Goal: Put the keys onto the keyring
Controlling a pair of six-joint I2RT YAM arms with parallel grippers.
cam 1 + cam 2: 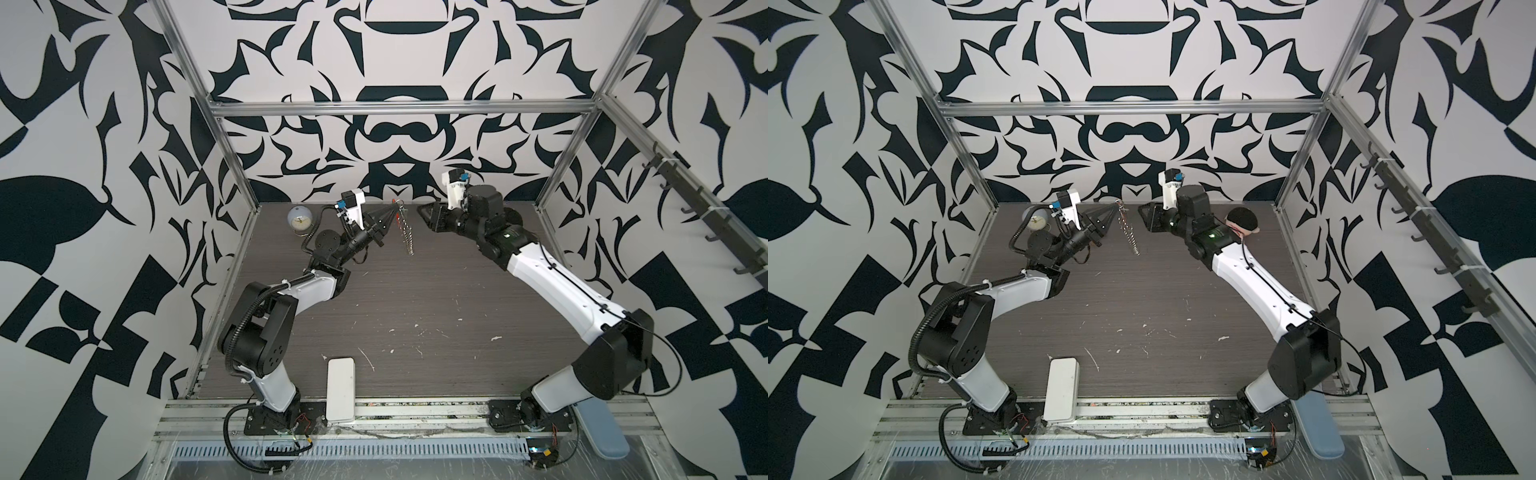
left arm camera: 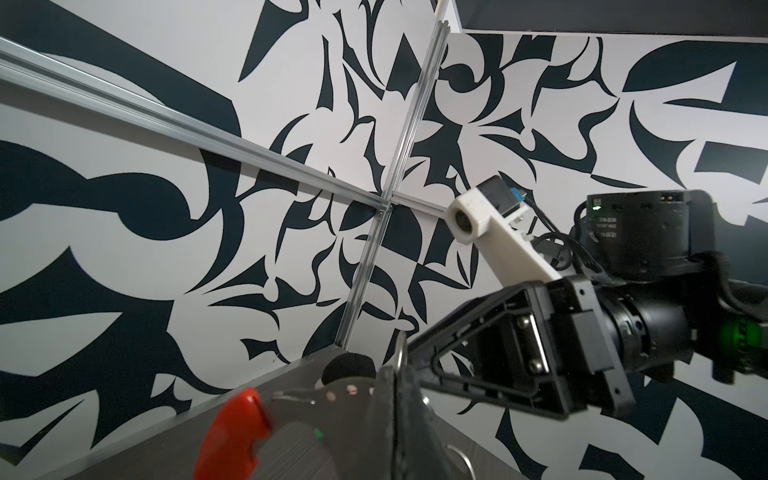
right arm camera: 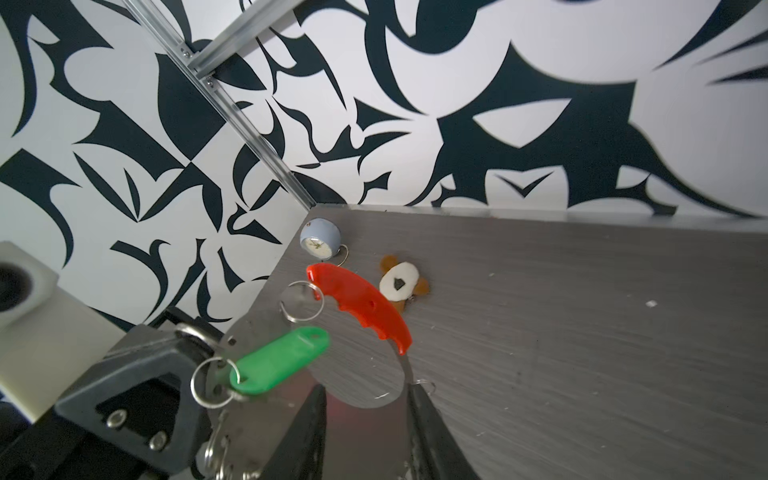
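Left gripper (image 1: 390, 209): jaws pressed together, pinching the top of the keyring (image 1: 405, 232), a loop of linked silver metal rings with a curved flat red-orange bar. In both top views the keyring hangs from the tips above the dark grey wood-grain table (image 1: 415, 311), near the back edge, with the chain drooping toward the front. Can't tell whether its lower end touches the table.

Right gripper (image 1: 421, 210): faces the left one from just beside the keyring. In the right wrist view its fingers (image 3: 311, 428) stand apart, with a shiny metal plate showing between them. A thin metal strip running off the end of the red-orange bar (image 3: 361, 307) sits right against one finger; contact unclear.

Small bright green plastic key tag: hangs on a silver split ring (image 3: 214, 384) close against the left gripper's tip.

Also on the table:
- pale blue round clock (image 1: 300, 220), back left corner
- white-and-brown plush toy (image 3: 401, 282), near the clock
- flat white rectangular box (image 1: 340, 390), at the front edge, between the arm bases
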